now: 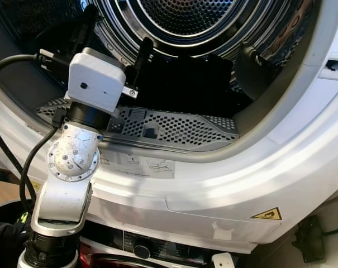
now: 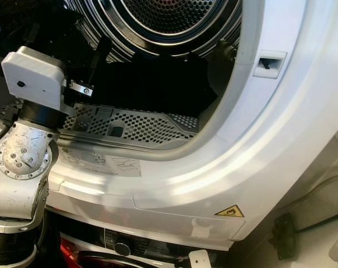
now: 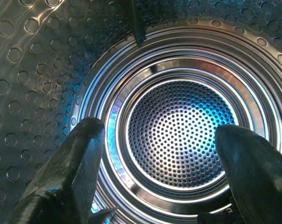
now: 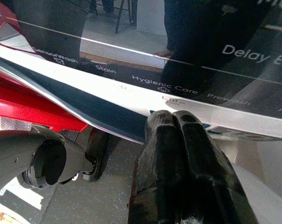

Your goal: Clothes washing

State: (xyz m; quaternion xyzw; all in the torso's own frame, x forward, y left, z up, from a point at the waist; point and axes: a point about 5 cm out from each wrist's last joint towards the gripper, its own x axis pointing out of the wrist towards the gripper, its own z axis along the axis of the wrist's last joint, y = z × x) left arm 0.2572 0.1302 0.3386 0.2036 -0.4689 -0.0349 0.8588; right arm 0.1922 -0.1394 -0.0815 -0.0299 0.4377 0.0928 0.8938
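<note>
- The left pincer [image 1: 115, 50] is seen reaching through the round opening of a front-loading machine, its two black fingers [image 3: 80, 158] spread apart and grasping nothing.
- The steel drum [image 3: 38, 70] is shown bare as far as the left wrist view reaches: dimpled wall, ribbed rings and perforated back plate [image 3: 178, 135], with no garment in that view.
- Black clothes are visible just inside the opening, though; a perforated grey lint-filter grille [image 1: 174, 125] lines its lower lip, above the white front panel [image 1: 224, 184].
- The right pincer [image 4: 180, 163] is held low, clenched with nothing between its fingers, beside a glossy control panel [image 4: 187, 88] printed with programme names, apparently that of a second machine below.
- The task is judged to be at either a loading or an unloading stage; which cannot be told.
</note>
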